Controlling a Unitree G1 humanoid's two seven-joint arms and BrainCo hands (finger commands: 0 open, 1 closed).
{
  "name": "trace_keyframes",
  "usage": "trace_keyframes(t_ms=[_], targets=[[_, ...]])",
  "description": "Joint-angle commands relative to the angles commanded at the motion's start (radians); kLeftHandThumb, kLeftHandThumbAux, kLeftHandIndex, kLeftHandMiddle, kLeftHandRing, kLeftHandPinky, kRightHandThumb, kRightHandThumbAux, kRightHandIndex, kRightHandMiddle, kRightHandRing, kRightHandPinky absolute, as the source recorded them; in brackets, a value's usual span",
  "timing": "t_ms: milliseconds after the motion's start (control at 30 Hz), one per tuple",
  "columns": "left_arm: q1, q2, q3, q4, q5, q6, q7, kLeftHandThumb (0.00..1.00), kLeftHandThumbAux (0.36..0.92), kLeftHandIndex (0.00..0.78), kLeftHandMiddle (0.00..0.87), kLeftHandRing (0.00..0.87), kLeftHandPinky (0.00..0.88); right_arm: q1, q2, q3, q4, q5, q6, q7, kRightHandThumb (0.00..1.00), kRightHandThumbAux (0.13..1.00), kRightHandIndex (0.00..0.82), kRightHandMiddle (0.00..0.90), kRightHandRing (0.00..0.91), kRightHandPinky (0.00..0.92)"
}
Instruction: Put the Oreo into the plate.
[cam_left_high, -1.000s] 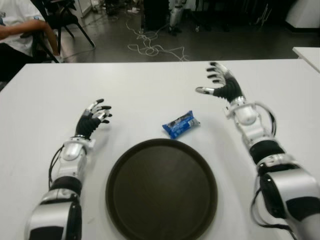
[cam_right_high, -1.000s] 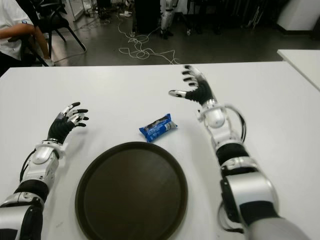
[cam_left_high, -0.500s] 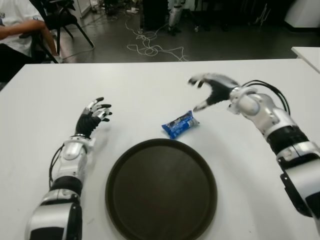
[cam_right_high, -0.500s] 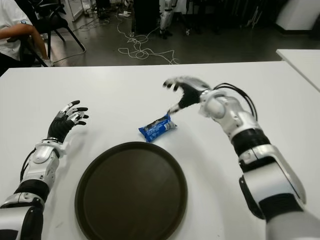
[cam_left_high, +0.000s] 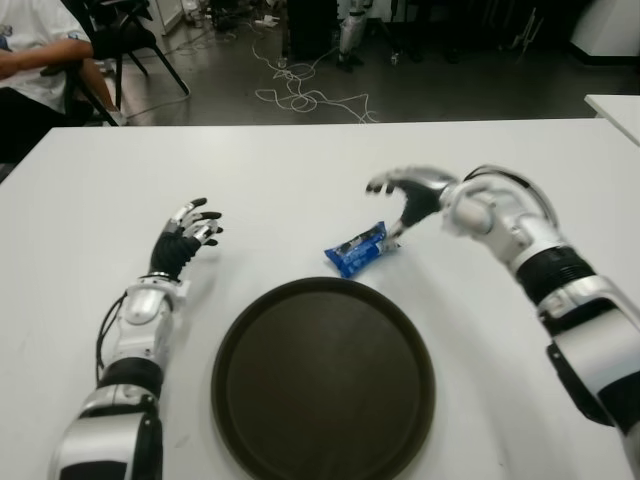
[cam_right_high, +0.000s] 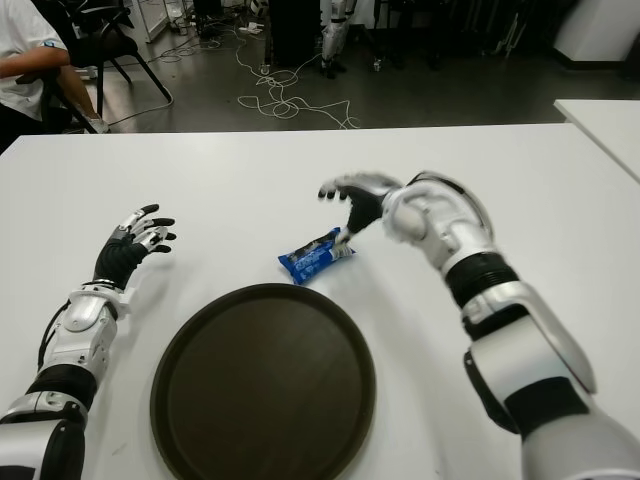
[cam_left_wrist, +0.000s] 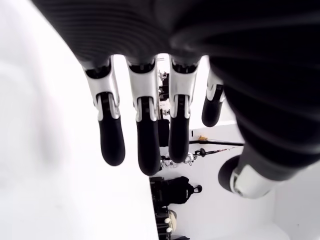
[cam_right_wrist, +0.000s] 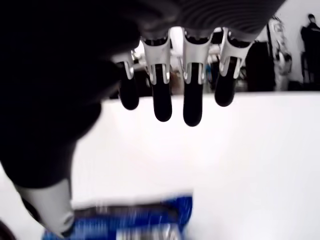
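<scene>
Oreo packet (cam_left_high: 360, 249) on table (cam_left_high: 300, 170) just beyond plate (cam_left_high: 323, 380) far rim, ungrasped; right hand (cam_left_high: 410, 192) above its right end, fingers apart; left hand (cam_left_high: 186, 232) idle, spread, far left; risk: thumb nudging packet away before closure.

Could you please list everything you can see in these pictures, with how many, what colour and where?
Oreo pack: one, blue, on the table just beyond the plate's far rim.
Plate: one, dark brown, round, at the table's near middle, nothing in it.
Table: one, white, across the view.
Second table: one, white, far right.
Cables: a tangle, white, on the floor beyond the table.
Chair: one, black, far left.
Person: one, white shirt, seated far left.
Left hand: open, left of the plate.
Right hand: open, over the pack's right end.
</scene>
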Motion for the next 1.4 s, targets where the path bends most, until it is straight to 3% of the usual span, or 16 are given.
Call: trace_keyframes(t_ms=[533,1400], targets=[[0.011,-0.011,-0.003,-0.015,0.003,-0.019,0.011,0.215,0.651,0.17,0.304,0.339,0.394,0.0,0.013,0.039,0.015,-0.023,0.01,-0.047,0.0,0.738,0.19,0.199,0.194,0.161],[-0.006,-0.013,-0.007,0.023,0.001,-0.039,0.002,0.195,0.626,0.171,0.306,0.34,0.388,-0.019,0.025,0.044,0.098,-0.008,-0.055,-0.083,0.0,0.708,0.193,0.178,0.172,0.142]])
